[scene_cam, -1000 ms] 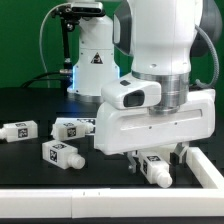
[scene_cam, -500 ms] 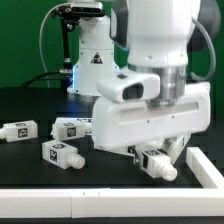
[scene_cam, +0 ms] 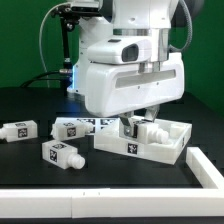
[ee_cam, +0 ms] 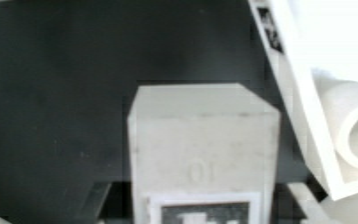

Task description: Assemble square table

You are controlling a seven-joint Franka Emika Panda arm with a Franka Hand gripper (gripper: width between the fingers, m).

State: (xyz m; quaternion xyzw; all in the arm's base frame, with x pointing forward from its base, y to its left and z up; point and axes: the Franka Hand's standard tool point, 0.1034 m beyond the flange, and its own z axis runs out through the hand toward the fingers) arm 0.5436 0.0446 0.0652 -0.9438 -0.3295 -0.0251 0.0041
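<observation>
Panda arm stooped over the work area, wrist directed downward; gripper (scene_cam: pixel 140 120) clenched on one white tagged leg (ee_cam: pixel 202 140), carried close beside the rim of the square top (scene_cam: pixel 160 148); loose legs (scene_cam: pixel 62 154) lie toward the exterior view's left

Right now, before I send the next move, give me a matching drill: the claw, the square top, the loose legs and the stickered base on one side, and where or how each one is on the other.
Things:
1. claw
2. square top
3. loose legs
4. stickered base

Places or states:
A. lying on the black table, at the exterior view's left
B. upright at the back
C. shut on a fourth leg
D. flat on the table below the claw, tag on its near wall

Pairs: 1-C, 2-D, 3-A, 4-B.
</observation>
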